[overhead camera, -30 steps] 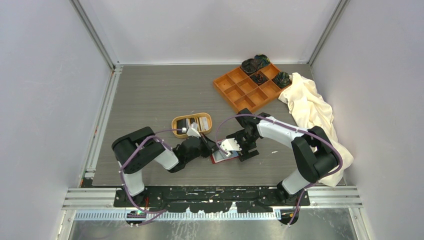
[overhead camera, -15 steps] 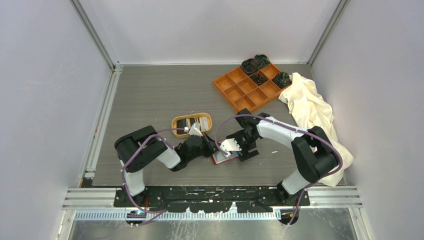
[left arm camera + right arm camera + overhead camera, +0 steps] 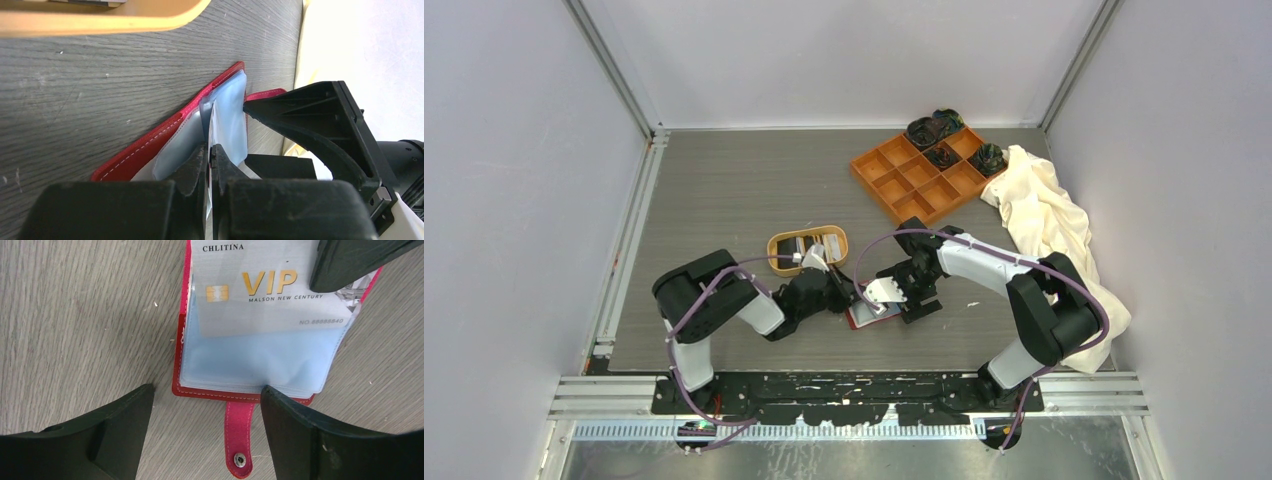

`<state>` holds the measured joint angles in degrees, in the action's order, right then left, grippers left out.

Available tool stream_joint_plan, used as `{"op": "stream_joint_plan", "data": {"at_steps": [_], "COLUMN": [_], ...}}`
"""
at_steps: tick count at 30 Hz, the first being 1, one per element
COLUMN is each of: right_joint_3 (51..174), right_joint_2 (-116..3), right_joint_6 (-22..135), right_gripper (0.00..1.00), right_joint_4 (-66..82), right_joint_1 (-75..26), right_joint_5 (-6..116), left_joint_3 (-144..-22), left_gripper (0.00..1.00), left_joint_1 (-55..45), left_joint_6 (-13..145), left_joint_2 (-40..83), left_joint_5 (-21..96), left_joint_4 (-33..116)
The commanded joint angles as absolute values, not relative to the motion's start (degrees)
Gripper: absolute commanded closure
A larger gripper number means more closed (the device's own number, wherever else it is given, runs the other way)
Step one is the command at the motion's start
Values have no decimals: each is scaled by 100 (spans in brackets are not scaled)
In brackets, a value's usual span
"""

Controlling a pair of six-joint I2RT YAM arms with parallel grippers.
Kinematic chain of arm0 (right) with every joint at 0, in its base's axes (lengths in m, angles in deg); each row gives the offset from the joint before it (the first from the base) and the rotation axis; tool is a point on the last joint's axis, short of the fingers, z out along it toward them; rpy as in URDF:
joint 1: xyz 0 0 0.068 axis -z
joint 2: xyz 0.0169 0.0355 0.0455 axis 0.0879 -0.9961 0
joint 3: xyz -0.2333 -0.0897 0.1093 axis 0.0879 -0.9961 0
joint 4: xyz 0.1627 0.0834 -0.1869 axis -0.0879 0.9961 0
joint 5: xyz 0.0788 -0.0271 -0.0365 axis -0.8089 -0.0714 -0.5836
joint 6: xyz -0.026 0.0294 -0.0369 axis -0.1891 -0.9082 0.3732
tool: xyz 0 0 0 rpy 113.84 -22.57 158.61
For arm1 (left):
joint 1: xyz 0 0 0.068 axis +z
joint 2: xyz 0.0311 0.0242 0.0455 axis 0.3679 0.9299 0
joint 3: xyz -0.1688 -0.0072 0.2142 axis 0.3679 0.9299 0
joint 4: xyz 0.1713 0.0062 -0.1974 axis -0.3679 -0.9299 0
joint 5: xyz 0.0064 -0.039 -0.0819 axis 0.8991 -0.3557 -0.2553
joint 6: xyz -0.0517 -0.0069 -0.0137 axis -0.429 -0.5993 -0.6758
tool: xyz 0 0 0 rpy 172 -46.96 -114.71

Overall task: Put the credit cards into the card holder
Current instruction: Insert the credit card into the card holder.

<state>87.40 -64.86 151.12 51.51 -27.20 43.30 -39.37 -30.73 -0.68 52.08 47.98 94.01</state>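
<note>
Slight shift only: left arm [image 3: 724, 295] has edged sideways; right arm [image 3: 984, 262] unchanged. On the table [image 3: 724, 190], near centre, the card holder [image 3: 240, 396] lies open, its snap tab [image 3: 239, 440] between the spread fingers of the right gripper [image 3: 206, 392]. The left gripper [image 3: 210, 150] has its fingers pressed together, pinching a white card [image 3: 260, 300] partly inside a clear sleeve. Beyond, left: tan dish [image 3: 776, 262] holding more cards [image 3: 809, 245].

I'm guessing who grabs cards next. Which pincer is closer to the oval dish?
Left. The left pincer is shut at the edge of the card holder nearest the oval dish; the right pincer hangs open over the holder's other side, farther from the dish.
</note>
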Motion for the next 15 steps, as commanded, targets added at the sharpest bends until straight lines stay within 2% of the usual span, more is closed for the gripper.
{"op": "stream_joint_plan", "data": {"at_steps": [1,15], "right_joint_3": [8923,8929], "right_joint_2": [-6462,-6427], "right_joint_6": [15130,15132], "right_gripper": [17,17], "right_joint_4": [5286,5298], "right_joint_1": [-2789,-2814], "right_joint_5": [4216,4210], "left_joint_3": [-4087,-4359], "left_gripper": [96,91], "left_joint_1": [-3007,-2817], "left_joint_6": [67,229], "left_joint_2": [5414,5527], "left_joint_5": [4622,4253], "left_joint_4": [9042,8700]}}
